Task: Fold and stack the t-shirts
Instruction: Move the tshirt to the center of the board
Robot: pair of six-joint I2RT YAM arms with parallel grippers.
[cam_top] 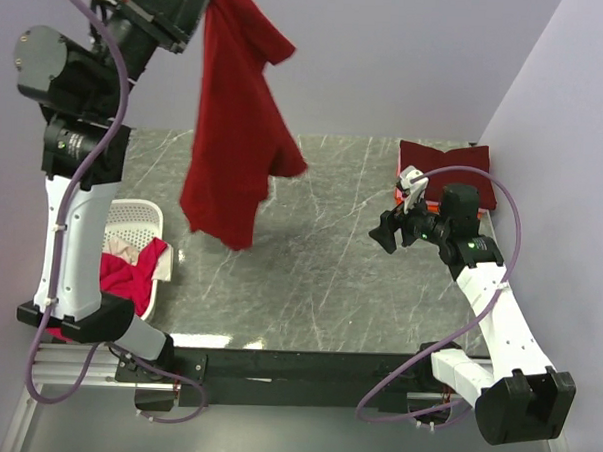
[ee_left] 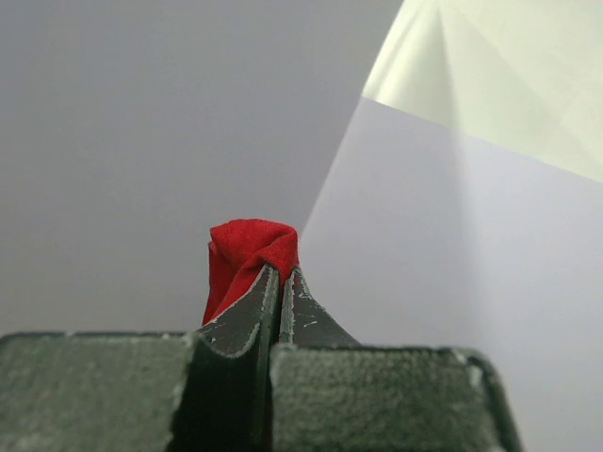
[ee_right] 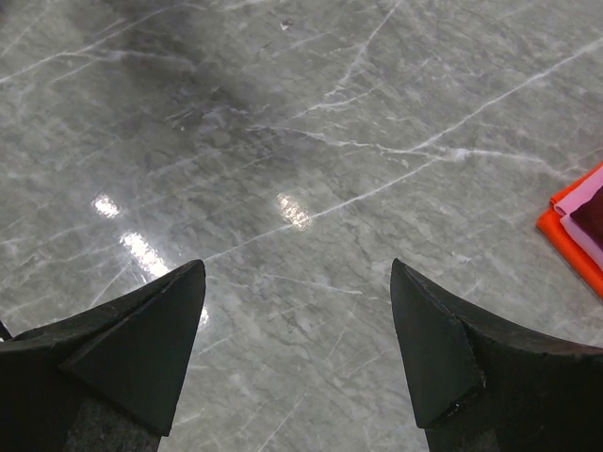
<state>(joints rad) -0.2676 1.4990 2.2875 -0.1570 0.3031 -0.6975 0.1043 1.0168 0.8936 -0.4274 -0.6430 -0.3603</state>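
**Left gripper pinches dark red t-shirt aloft; right gripper spread.**
We see only a bunched tuft at the left wrist; overhead, the soft cloth hangs limp over the veined grey marble table.

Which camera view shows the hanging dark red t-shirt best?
The top external view: nearly the whole dark red t-shirt hangs from the left gripper. The left wrist view shows only a pinched fold; the right wrist view shows none.
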